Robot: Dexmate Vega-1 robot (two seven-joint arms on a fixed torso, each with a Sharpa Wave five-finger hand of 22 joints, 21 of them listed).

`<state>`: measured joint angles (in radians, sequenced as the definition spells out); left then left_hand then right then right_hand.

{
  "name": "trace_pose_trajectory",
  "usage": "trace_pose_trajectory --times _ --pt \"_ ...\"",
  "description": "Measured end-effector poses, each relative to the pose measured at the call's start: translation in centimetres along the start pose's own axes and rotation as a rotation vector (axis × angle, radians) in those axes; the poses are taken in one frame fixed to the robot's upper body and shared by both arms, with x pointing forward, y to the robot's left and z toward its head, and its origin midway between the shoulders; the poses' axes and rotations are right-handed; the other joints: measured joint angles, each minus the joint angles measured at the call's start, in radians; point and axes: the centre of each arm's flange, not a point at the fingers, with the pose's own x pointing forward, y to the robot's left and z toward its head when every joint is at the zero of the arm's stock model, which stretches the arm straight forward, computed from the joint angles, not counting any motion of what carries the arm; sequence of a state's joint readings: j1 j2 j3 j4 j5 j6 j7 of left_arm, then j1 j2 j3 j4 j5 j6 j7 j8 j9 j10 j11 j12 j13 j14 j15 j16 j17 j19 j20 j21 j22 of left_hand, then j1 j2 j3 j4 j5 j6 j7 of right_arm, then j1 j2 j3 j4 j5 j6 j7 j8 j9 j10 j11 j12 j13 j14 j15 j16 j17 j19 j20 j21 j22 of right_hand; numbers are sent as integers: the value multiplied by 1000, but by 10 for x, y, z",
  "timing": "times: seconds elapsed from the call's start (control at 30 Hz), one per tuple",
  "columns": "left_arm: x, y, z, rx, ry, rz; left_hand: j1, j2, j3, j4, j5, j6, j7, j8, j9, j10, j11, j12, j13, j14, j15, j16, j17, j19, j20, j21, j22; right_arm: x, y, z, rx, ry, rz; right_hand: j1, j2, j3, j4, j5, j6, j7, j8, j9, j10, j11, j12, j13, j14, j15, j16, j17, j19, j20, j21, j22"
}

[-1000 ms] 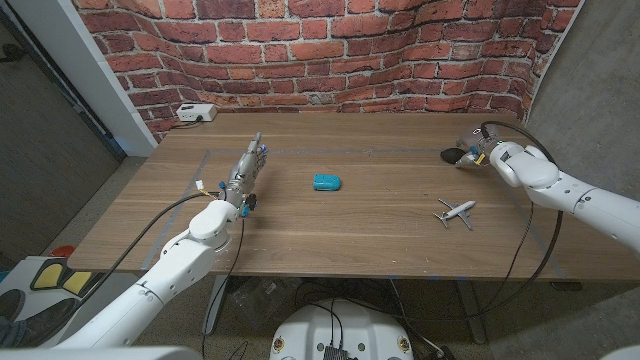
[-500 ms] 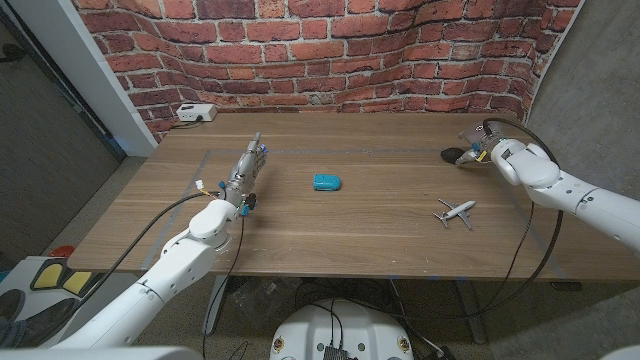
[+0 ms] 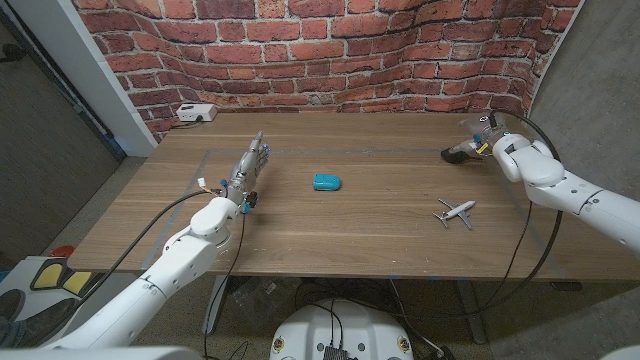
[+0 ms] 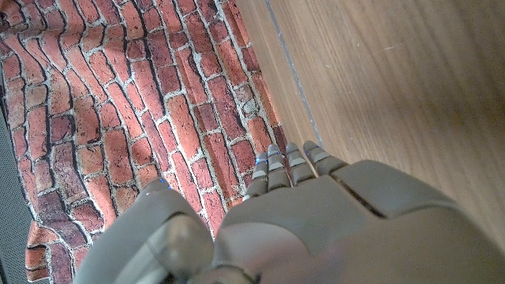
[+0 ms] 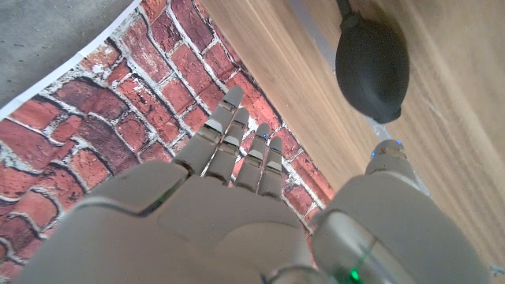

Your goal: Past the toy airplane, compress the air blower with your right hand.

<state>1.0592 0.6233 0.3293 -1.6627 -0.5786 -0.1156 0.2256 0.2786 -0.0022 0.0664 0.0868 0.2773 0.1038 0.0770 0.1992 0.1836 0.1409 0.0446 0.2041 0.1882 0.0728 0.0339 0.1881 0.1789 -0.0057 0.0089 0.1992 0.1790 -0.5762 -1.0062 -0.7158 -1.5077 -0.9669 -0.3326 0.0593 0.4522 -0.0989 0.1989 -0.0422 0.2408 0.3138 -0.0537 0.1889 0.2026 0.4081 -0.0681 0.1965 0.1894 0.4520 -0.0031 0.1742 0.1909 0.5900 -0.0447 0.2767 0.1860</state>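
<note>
A black air blower (image 3: 456, 154) lies at the table's far right, past the white toy airplane (image 3: 455, 212). My right hand (image 3: 484, 137) is right beside the blower, on its outer side, fingers stretched out and holding nothing. In the right wrist view the blower (image 5: 372, 68) lies apart from the straight fingers (image 5: 237, 142), with the thumb (image 5: 388, 154) nearer to it. My left hand (image 3: 249, 166) stands on its edge at the table's left, fingers straight and together, nothing in it; those fingers (image 4: 288, 166) also appear in the left wrist view.
A small teal object (image 3: 326, 182) lies mid-table. A white box with a cable (image 3: 196, 113) sits at the far left corner. The brick wall (image 3: 330, 50) runs close behind the table, and the right edge is near my right hand.
My right hand has shifted slightly back and outward, away from the blower toward the wall. The left hand and the objects have not moved.
</note>
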Motion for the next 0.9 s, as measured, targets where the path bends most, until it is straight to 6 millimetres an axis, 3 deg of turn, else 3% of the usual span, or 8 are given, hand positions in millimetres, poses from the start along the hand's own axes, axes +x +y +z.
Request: trace_pose_trajectory --times 0.43,0.53,0.67,0.9 --pt "2 2 -2 -7 7 -13 8 -11 0 0 0 0 0 0 0 0 0 0 0 0 0 0 0 0 0 0 0 -10 -12 -11 244 91 -137 -41 14 -13 23 0 -2 2 0 0 4 4 7 0 -14 -14 0 2 -11 0 -11 3" --pt "2 3 -1 -5 7 -15 8 -11 0 0 0 0 0 0 0 0 0 0 0 0 0 0 0 0 0 0 0 -12 -13 -12 319 107 -168 -51 25 -7 29 0 7 -6 11 0 11 11 12 0 -14 -14 4 2 -14 -4 -15 2" --pt "4 5 -1 -6 7 -20 8 -11 0 0 0 0 0 0 0 0 0 0 0 0 0 0 0 0 0 0 0 -14 -15 -10 424 120 -210 -59 33 -4 32 0 53 -17 26 0 42 16 26 4 -9 -20 7 0 -14 -4 -18 0" --pt "7 6 -1 -5 10 -28 1 -3 0 0 0 0 0 0 0 0 0 0 0 0 0 0 0 0 0 0 0 -15 -12 -2 595 121 -261 -44 57 4 28 0 59 -1 26 0 63 23 34 4 -19 -31 7 -5 -25 -10 -26 0"
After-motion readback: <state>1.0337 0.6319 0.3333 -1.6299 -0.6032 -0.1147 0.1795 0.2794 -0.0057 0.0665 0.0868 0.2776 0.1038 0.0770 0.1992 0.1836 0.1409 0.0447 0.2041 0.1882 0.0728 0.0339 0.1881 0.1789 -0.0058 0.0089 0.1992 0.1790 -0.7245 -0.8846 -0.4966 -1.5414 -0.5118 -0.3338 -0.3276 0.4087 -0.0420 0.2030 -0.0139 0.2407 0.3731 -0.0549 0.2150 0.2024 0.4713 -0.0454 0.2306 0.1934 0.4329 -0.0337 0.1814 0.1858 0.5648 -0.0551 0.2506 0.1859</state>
